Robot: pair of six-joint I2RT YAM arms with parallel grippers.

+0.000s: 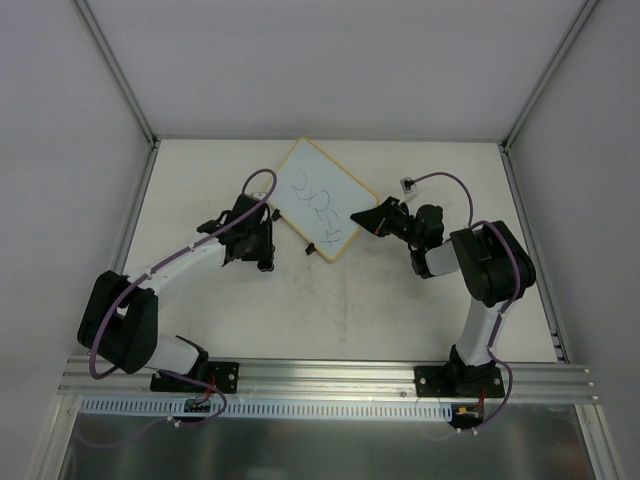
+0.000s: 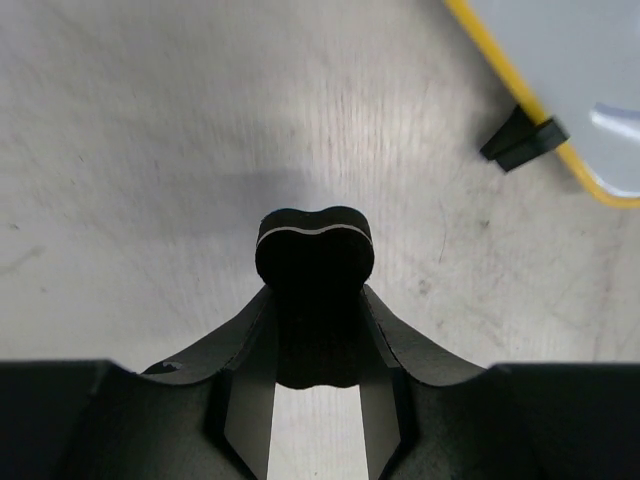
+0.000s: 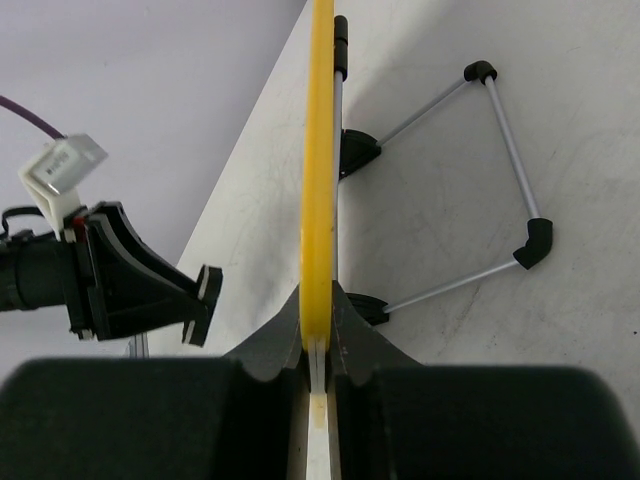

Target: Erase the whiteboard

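Observation:
The whiteboard [image 1: 322,198] lies tilted at the back middle of the table, with dark scribbles on its face and two black clips on its lower left edge. My right gripper [image 1: 360,217] is shut on its right edge; in the right wrist view the yellow frame [image 3: 318,170] runs edge-on between the closed jaws [image 3: 320,345]. My left gripper [image 1: 266,258] is shut on the black bone-shaped eraser [image 2: 315,285], just left of the board and above the bare table. The board's corner [image 2: 600,70] and one clip [image 2: 520,138] show in the left wrist view.
A wire stand [image 3: 505,180] sits on the table behind the board. A white cable connector [image 1: 408,184] hangs near the right wrist. Grey enclosure walls surround the table; an aluminium rail [image 1: 330,375] runs along the near edge.

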